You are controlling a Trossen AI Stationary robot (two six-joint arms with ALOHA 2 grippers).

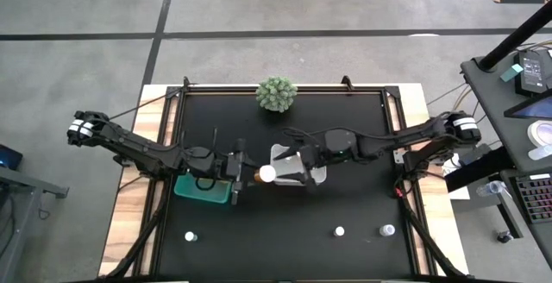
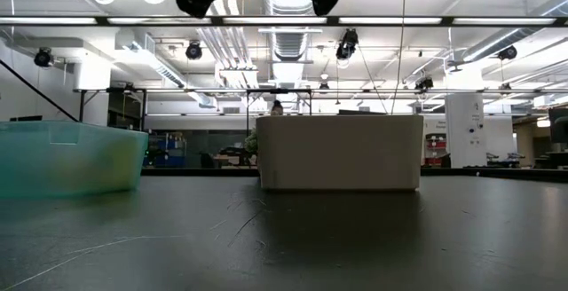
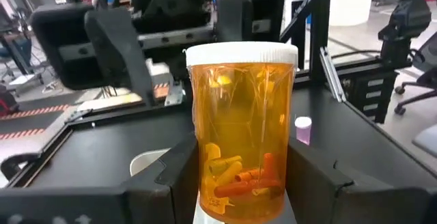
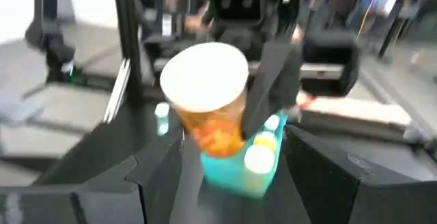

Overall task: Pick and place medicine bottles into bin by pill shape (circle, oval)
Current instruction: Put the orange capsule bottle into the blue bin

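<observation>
While the left gripper (image 3: pixel 239 176) clamps an amber pill bottle (image 3: pixel 241 125) between its fingers, we see the bottle best from the left wrist: white cap on top, long axis upright between the pads, and elongated orange and yellow pills heaped at its bottom. Those look oval to us, though we judge that from one view only.

From above, the same bottle (image 1: pixel 266 173) shows as a white cap held in the air near the middle of the table (image 1: pixel 362 240), between the two bins. The teal bin (image 1: pixel 200 188) lies just to the left arm's side of it, under the left gripper (image 1: pixel 244 175), and the white bin (image 1: pixel 297 164) lies just to the other side, under the right gripper (image 1: pixel 302 169). The next move turns on the open right gripper: it closes in to take the bottle over from the left.

The right gripper's fingers stand wide apart in its wrist view, holding nothing, and face the bottle (image 4: pixel 208 101), with bottles already in the teal bin (image 4: pixel 256 162) behind it.

Farther off, three small white-capped bottles stand along the table's near edge: one (image 1: pixel 190 236) toward the left corner, two (image 1: pixel 340 230) (image 1: pixel 388 229) toward the right. A green spiky ball plant (image 1: pixel 277 94) sits at the far edge.
</observation>
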